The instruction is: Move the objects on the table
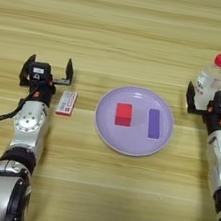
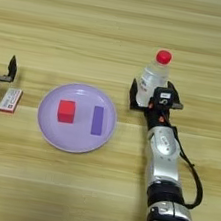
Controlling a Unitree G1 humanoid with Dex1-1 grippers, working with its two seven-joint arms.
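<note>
Right gripper [image 2: 150,94] around bottle [image 2: 152,78]; left gripper [image 1: 47,69] spread beside white pack [image 1: 66,102]; no legible writing.

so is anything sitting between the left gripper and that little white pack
Nothing visible. The left gripper stands open just up-left of the white pack, with only bare table between them. The lilac plate holding the red cube lies on the pack's far side. The right gripper brackets the bottle.

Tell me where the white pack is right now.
The white pack lies flat on the table, left of the lilac plate and just right of the left gripper.
</note>
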